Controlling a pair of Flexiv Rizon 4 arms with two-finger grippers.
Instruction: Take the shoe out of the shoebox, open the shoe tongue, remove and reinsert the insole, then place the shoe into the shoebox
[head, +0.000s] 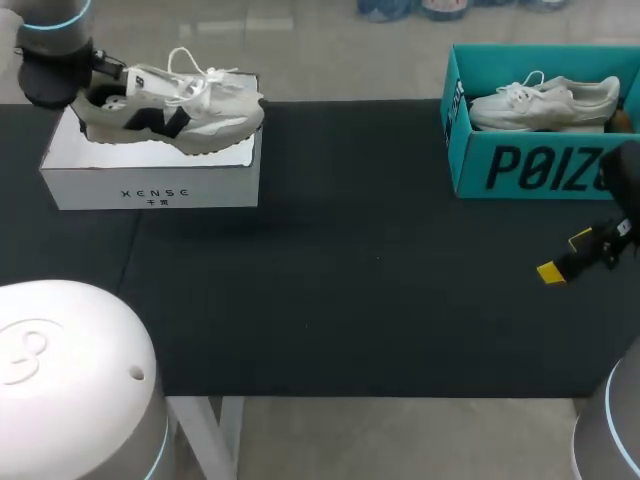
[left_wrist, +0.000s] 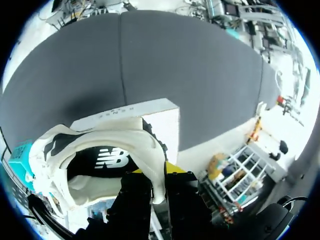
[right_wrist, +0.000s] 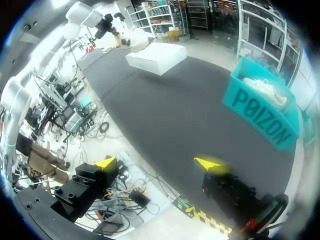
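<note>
Our left gripper (left_wrist: 159, 184) is clamped on the heel collar of the white, grey and black mesh sneaker (head: 170, 110). The sneaker lies over the top of the white cardboard shoebox (head: 150, 188) at the left rear of the black table mat (head: 350, 300). We cannot tell whether its sole touches the box. Our right gripper (head: 566, 256) hovers near the right edge, fingers spread and holding nothing, in front of a teal cardboard box (head: 520, 170) containing a white sneaker (head: 545, 100).
</note>
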